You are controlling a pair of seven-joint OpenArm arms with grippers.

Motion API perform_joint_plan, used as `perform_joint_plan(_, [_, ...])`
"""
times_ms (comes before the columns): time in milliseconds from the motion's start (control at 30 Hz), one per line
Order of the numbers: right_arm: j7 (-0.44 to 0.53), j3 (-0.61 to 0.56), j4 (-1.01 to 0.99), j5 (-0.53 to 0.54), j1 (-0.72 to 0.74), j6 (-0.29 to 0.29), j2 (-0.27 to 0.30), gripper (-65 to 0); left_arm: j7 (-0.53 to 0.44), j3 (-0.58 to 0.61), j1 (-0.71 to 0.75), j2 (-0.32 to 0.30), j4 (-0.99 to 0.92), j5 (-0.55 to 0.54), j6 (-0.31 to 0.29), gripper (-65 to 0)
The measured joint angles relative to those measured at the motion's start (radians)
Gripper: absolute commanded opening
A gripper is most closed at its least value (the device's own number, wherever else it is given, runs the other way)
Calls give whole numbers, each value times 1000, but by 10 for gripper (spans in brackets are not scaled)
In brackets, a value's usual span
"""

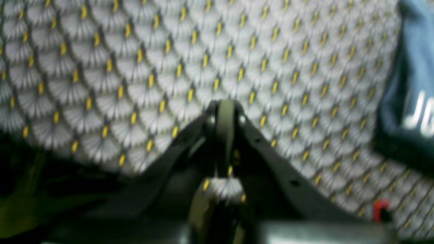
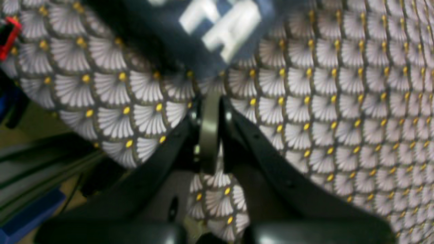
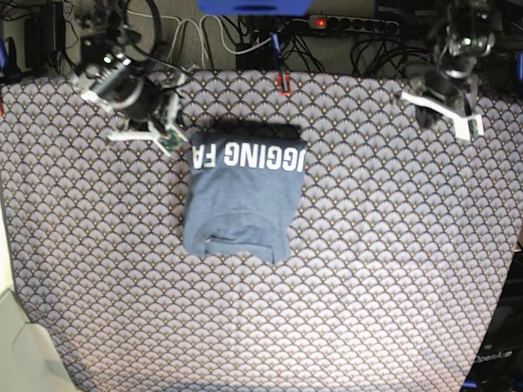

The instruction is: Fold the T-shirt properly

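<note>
The T-shirt (image 3: 241, 196) is lying folded into a compact block just above the middle of the base view, its white lettering (image 3: 245, 155) running along the top edge, resting on the scallop-patterned surface (image 3: 384, 269). The right end effector (image 3: 167, 139) is hovering at the upper left, just beside the shirt's top-left corner — jaws pressed together, gripping nothing. The left end effector (image 3: 458, 122) is sitting at the upper right, well apart from the shirt — likewise closed and empty.

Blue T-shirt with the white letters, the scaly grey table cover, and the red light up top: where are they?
Heathered slate-blue cotton T-shirt (image 3: 241, 208): base view, middle of the folded cloth.
Scallop-patterned grey table cover (image 3: 392, 269): base view, bare part.
Small red light (image 3: 319, 23): base view, on the power strip.
</note>
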Motion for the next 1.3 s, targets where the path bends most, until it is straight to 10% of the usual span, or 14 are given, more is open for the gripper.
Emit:
perform_joint_plan(400, [119, 249, 2, -3, -278, 0, -35, -650, 103, 3, 134, -68, 17, 8, -18, -648])
perform_joint_plan(533, [208, 314, -4, -2, -394, 0, -56, -650, 91, 3, 171, -82, 0, 10, -120, -648])
perform_joint_plan(833, [436, 388, -328, -2, -429, -2, -99, -650, 77, 166, 184, -49, -320, 219, -153, -648])
perform_joint_plan(1100, [813, 405, -885, 8, -354, -12, 10, -650, -422, 367, 124, 20, -876, 303, -153, -648])
perform_joint_plan(1300, [1037, 391, -1379, 16, -119, -16, 73, -650, -553, 442, -121, 103, -1355, 265, -151, -648])
